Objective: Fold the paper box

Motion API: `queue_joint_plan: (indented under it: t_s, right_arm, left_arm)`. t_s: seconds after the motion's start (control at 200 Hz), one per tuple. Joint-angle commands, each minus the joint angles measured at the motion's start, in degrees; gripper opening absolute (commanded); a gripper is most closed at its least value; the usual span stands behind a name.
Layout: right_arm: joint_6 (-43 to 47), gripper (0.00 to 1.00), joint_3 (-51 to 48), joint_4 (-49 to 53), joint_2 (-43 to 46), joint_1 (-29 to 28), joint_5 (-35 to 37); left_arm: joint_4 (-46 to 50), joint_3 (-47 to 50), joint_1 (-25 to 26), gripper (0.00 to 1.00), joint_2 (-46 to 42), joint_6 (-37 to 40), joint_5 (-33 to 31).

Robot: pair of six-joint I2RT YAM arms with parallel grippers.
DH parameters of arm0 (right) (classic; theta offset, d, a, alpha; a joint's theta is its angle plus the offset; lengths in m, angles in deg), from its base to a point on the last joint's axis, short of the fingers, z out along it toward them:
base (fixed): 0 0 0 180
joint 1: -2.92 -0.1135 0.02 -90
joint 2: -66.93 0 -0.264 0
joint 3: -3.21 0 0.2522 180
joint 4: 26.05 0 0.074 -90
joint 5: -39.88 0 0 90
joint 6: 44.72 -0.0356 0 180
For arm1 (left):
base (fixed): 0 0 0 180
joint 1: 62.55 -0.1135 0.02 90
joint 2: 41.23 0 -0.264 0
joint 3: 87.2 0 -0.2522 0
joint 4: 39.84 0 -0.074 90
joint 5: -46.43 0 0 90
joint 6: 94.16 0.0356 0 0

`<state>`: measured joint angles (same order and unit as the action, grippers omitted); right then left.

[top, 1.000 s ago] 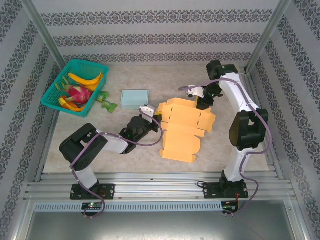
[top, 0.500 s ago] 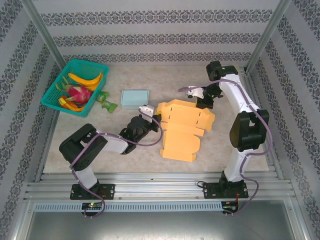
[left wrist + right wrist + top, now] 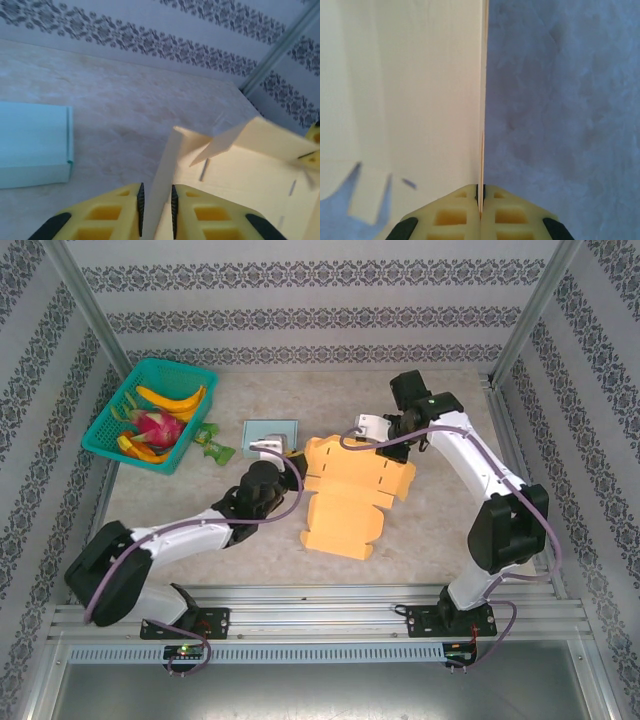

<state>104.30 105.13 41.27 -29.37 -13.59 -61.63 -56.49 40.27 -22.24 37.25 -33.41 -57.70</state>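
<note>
My right gripper point(image 3: 480, 195) is clamped tight on a thin upright edge of the paper box point(image 3: 415, 90), which spreads away to its left. My left gripper point(image 3: 156, 200) straddles another flap, jaws slightly parted; I cannot tell whether they pinch it. Beyond, to its left, lies a teal box point(image 3: 31, 145).

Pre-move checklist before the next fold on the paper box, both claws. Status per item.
1. Right claw clamped on the paper box edge: ok, jaws shut on the sheet.
2. Left claw holding the upright flap: cannot tell; the flap runs between the jaws, which stand slightly apart.
3. Box formed: not ok, mostly a flat sheet with some flaps raised.
4. Teal box apart from the flap: ok, bare table between them.
5. Basket out of the way: ok, far left.
</note>
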Motion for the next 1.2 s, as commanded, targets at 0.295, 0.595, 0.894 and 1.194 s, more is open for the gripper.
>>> queue_joint_plan:
  t_s: [0.295, 0.595, 0.894, 1.194]
  right_arm:
    - [-12.35, 0.0, -15.18, -12.66, 10.57, -5.48, 14.04]
    - [-17.88, 0.0, -22.07, -14.98, 14.34, -12.61, 18.64]
    - [-18.51, 0.0, -25.88, -19.58, 17.07, -17.37, 22.07]
    - [-19.02, 0.0, -29.77, -24.25, 16.4, -18.25, 25.36]
  left_arm:
    - [2.67, -3.17, -4.21, 0.24, 3.62, -13.41, 22.74]
    - [-0.57, -10.03, -11.62, 0.17, 21.8, -22.66, 29.59]
    - [-8.46, -10.67, -16.72, 0.15, 27.98, -26.65, 39.61]
    - [-1.62, -6.94, -14.17, 0.15, 17.65, -20.73, 31.87]
